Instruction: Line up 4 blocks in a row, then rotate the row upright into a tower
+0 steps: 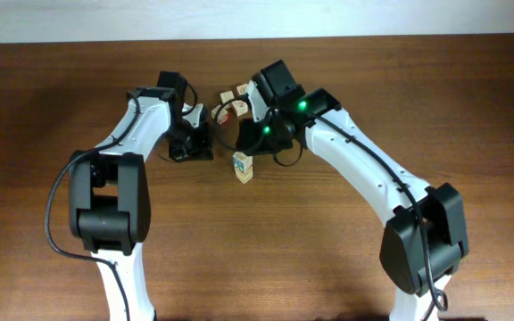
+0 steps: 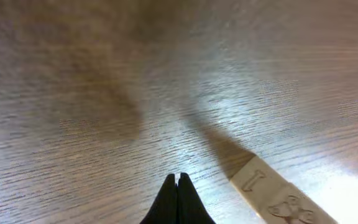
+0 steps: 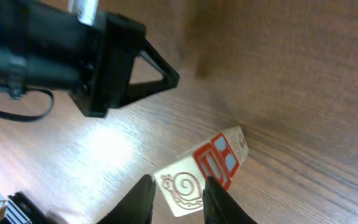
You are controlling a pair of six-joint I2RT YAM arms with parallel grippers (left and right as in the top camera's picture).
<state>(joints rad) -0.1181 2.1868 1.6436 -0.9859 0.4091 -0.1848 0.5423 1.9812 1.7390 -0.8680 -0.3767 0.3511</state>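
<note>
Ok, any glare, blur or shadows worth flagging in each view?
Overhead: evenly lit and sharp across the table. Left wrist: the wood is blurred toward the top, glare at lower right washes out the wood beside the tan blocks, and a dark shadow streak runs up from them. Right wrist: a glare patch on the wood left of the red-marked block; the far wood is soft.

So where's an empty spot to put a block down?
Bare wood: between left arm and right arm, this side of the stack of two blocks; also both table ends. Crowded: the block cluster up top.
</note>
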